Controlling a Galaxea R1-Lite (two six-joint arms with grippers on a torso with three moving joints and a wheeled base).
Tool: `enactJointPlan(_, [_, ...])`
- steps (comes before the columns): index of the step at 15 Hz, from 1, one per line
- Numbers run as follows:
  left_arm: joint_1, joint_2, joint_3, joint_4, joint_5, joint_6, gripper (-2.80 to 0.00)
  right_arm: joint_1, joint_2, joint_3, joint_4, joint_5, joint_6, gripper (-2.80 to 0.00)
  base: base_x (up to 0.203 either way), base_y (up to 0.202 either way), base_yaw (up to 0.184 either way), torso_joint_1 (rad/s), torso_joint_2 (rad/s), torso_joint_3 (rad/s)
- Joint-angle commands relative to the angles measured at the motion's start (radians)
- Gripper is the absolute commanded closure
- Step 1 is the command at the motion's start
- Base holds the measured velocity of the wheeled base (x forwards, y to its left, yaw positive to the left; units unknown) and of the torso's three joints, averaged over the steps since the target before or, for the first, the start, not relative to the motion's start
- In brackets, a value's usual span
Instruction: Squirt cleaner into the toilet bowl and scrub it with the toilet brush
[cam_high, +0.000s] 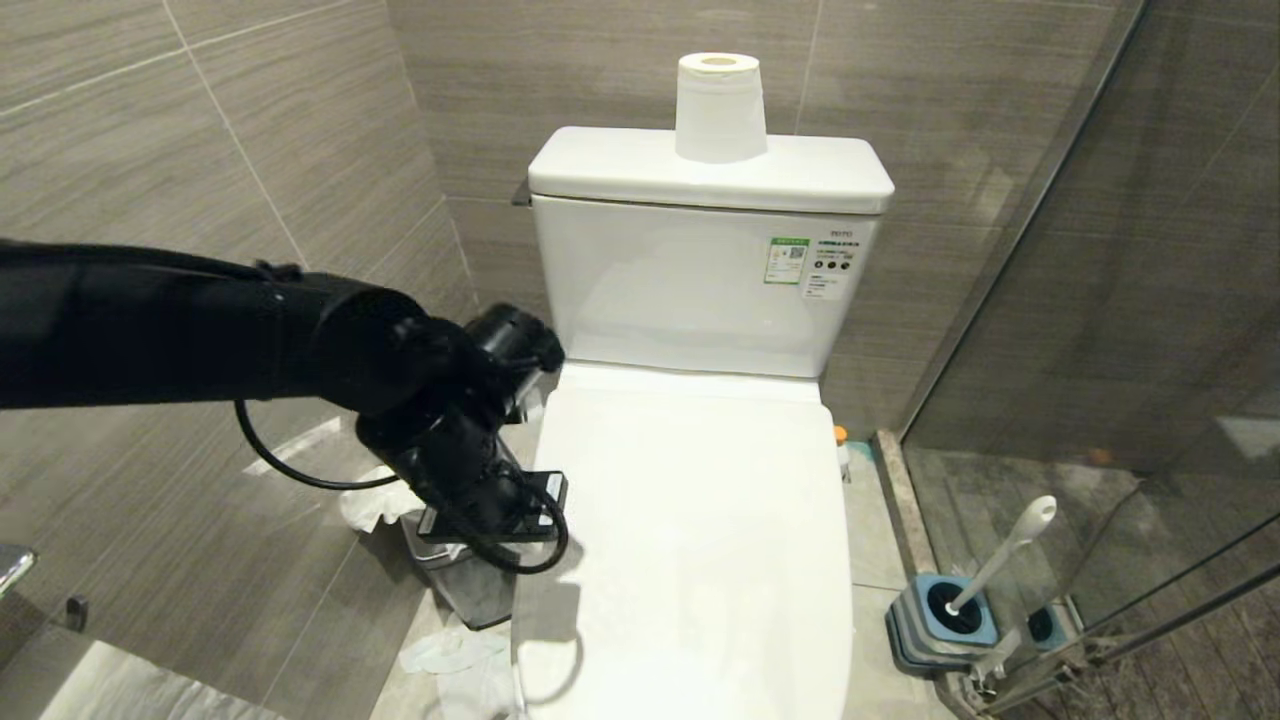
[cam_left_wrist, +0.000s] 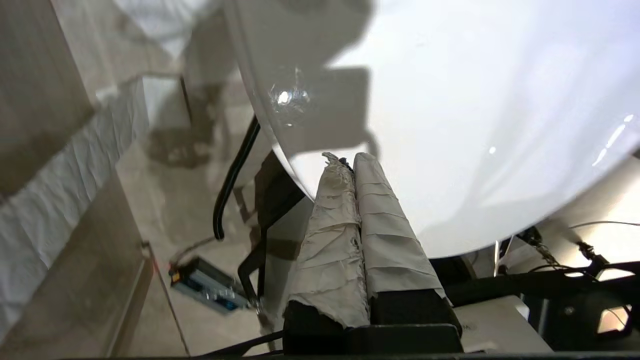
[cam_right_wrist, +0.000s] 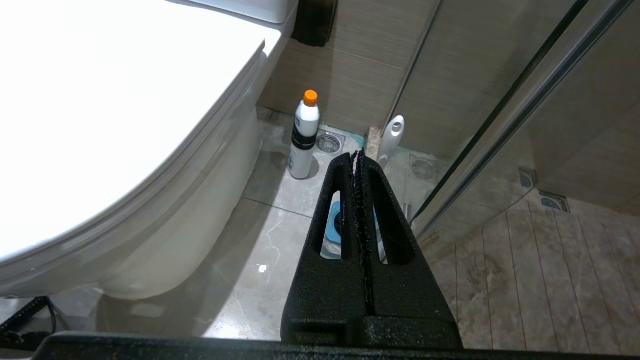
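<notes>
Head view: the toilet bowl is covered by its closed lid. The left gripper, fingers pressed together, is held at the lid's edge; the toilet brush is stood in its holder beside a bottle. The right gripper's fingers are pressed together too.

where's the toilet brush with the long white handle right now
The white-handled toilet brush stands in its square blue-grey holder on the floor at the robot's right of the white toilet, beside the glass shower partition.
</notes>
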Motion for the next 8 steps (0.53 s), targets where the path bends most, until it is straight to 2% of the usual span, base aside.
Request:
enactJointPlan(1, [-0.005, -0.159, -0.01, 0.004, -0.019, 0.025, 0.0, 0.0, 0.001, 0.0, -0.001, 0.0, -0.002, 0.0, 0.0, 0.0, 0.0, 0.0, 0.0, 0.0])
enactJointPlan(3, [0.002, -0.224, -0.017, 0.007, -0.056, 0.034, 0.0, 0.0, 0.001, 0.0, -0.001, 0.0, -0.002, 0.0, 0.0, 0.0, 0.0, 0.0, 0.0, 0.0])
enactJointPlan(8, [0.063, -0.292, -0.06, 0.078, -0.038, 0.099, 0.0, 0.0, 0.001, 0.0, -0.001, 0.0, -0.002, 0.0, 0.0, 0.0, 0.0, 0.0, 0.0, 0.0])
